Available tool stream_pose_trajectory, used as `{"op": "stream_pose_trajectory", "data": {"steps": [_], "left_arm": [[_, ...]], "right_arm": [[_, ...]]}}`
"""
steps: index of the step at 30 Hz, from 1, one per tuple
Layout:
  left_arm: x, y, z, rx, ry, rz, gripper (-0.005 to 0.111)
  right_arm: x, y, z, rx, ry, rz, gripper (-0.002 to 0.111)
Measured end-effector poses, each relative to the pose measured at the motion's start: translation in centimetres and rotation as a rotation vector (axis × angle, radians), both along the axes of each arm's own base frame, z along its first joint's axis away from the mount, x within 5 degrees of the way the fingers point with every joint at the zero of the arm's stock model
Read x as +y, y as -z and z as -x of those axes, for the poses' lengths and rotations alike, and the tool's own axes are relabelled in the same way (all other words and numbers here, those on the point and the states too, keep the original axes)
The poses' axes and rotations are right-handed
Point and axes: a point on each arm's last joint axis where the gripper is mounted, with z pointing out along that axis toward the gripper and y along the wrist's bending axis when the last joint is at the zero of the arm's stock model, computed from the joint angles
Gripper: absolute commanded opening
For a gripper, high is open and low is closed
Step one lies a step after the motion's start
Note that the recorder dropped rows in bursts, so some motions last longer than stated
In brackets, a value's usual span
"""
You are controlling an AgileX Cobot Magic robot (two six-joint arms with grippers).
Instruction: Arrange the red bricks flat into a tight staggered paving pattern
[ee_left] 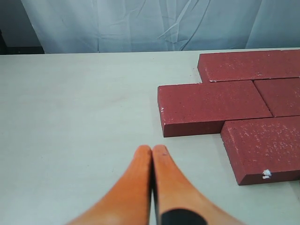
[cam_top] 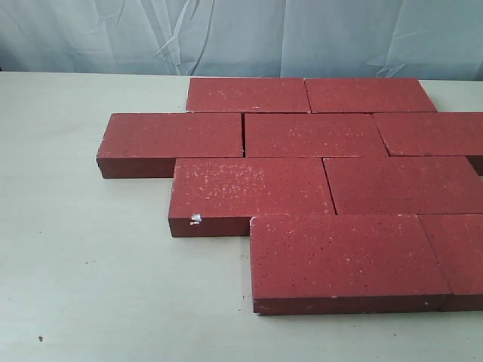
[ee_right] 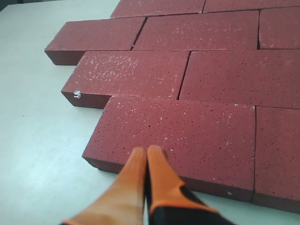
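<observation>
Bricks [cam_top: 302, 188], dark red with whitish flecks, lie flat on the table [cam_top: 75, 264]. By the nearest one's edge the right gripper [ee_right: 146, 151] is pressed together; the left gripper [ee_left: 152, 149], likewise, is over bare table. Four tight staggered rows run back toward the curtain [cam_top: 226, 38].

a pale table [cam_top: 90, 264] before wrinkled blue-grey cloth [cam_top: 113, 34].

A pale, off-white table [cam_top: 83, 271] shows in every view. Its top is smooth and matte, with a few faint scuffs and one small dark speck [cam_top: 41, 338] at the lower left of the exterior view. Behind its far edge hangs a light blue-grey cloth [cam_top: 90, 34], creased and wrinkled. Beside the cloth, the left wrist view shows a darker strip [ee_left: 9, 23]. The light is soft and even, with only faint shadows.
</observation>
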Motion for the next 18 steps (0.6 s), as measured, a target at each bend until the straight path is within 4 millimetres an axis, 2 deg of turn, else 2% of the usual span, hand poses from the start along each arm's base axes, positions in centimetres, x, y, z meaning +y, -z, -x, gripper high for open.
{"op": "stream_pose_trajectory", "data": {"steps": [11,18], "left_arm": [[0.0,0.0,0.0,0.0,0.0,0.0,0.0],[0.0,0.0,0.0,0.0,0.0,0.0,0.0]], "right_arm": [[-0.1,-0.3,0.9,-0.073,0.003,-0.01,-0.001],[-0.8,-1.6,1.6,-0.308,0.087,-0.023,-0.001]]}}
